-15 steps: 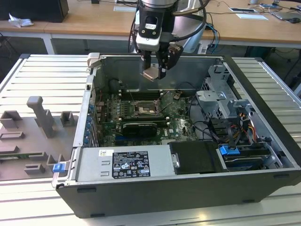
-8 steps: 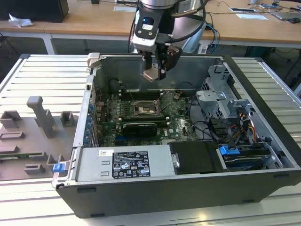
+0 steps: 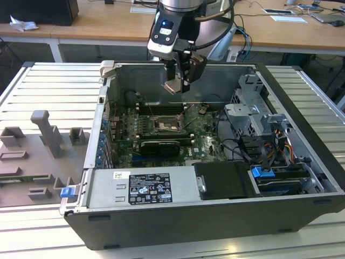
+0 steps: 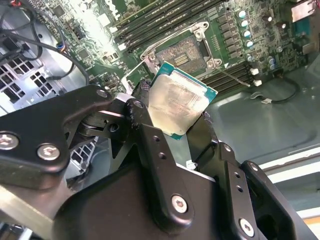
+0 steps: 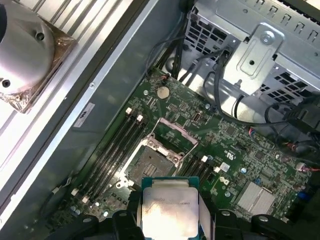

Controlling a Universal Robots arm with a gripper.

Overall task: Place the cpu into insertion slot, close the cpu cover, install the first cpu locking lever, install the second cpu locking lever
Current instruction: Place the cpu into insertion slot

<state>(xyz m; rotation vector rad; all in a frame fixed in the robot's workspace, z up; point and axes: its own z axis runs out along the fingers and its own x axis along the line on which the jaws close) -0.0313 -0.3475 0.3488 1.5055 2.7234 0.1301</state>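
Cpu [image 4: 181, 102] is clamped in your tool [image 3: 180, 81], which hangs from the arm pointing down over the open computer case [image 3: 302, 108], well above the insertion slot [image 5: 152, 161]. The tool's fingers [image 4: 147, 127] cover the chip's side edges. Memory slots [image 5: 112, 145] lie just beside the socket, with cables [image 3: 234, 145] near.

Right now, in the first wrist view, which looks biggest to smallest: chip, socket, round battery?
1. cpu and insertion slot look alike; the cpu is nearer the camera, so no ranking.
2. Then the round battery, clearly smallest.
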